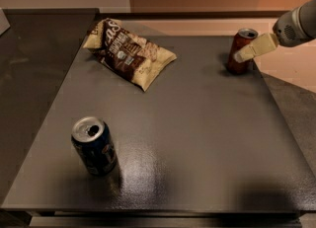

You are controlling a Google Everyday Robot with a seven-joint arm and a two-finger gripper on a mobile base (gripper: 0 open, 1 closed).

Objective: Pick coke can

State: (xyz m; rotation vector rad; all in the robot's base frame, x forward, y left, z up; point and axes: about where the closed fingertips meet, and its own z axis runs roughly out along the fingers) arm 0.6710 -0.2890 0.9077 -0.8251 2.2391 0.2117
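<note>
The coke can [241,47], red with a silver top, stands upright near the far right edge of the dark table [197,138]. My gripper [245,53] reaches in from the right edge of the view. One cream finger [257,47] lies across the front of the can's upper half. The other finger is hidden, so whether the can sits between the fingers does not show.
A dark blue-black can [94,145] with a silver top stands at the near left of the table. A brown and cream chip bag [129,52] lies at the far left-centre. The table's right edge runs just beside the coke can.
</note>
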